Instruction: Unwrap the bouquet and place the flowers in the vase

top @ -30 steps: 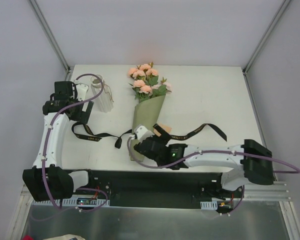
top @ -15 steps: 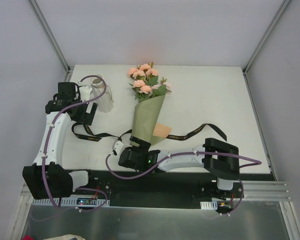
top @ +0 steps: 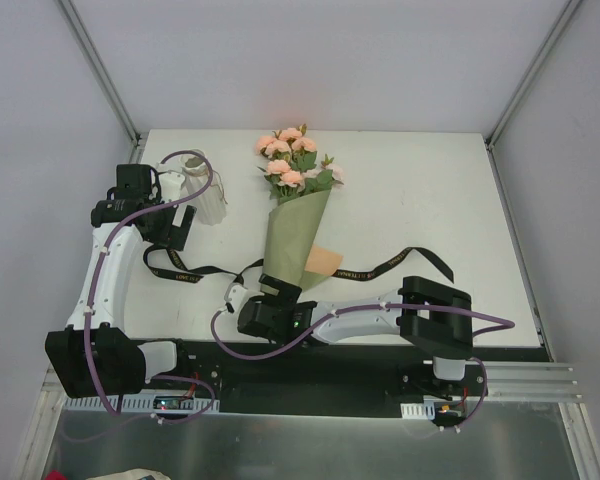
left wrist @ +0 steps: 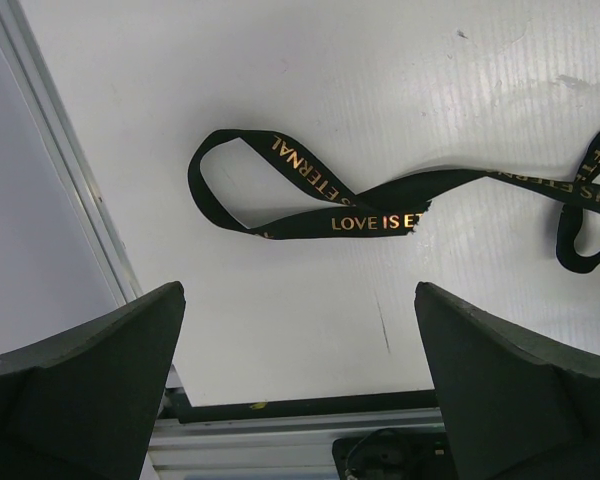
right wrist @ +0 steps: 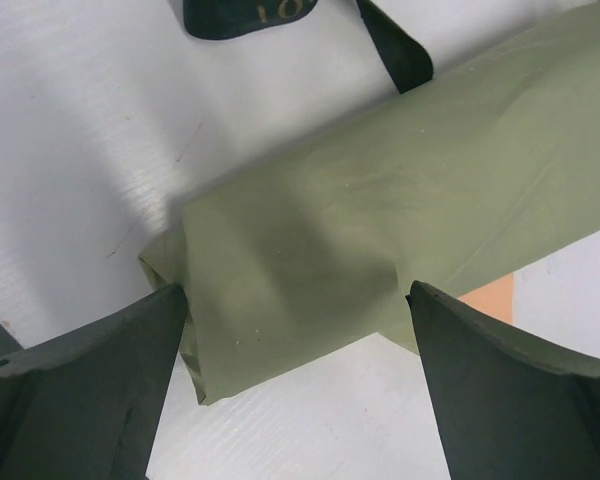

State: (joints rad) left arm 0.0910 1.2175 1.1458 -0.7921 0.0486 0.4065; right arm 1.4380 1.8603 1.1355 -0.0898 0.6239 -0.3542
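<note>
Tabletop [top: 430,180] white, bouquet [top: 298,235] lying on it, grey walls [top: 330,60] around

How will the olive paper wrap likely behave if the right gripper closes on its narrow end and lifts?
It will probably crumple rather than resist: the paper wrap looks like thin sheet, creased where it lies inside the open right gripper. It is likely light but top-heavy, since the roses sit at the far end, so it may droop.

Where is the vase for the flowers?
Look at the white table, far left corner. Left of the pink-rose bouquet stands the vase. It is the only pale, see-through, bottle-shaped thing; the ribbon nearby is black and flat.
</note>
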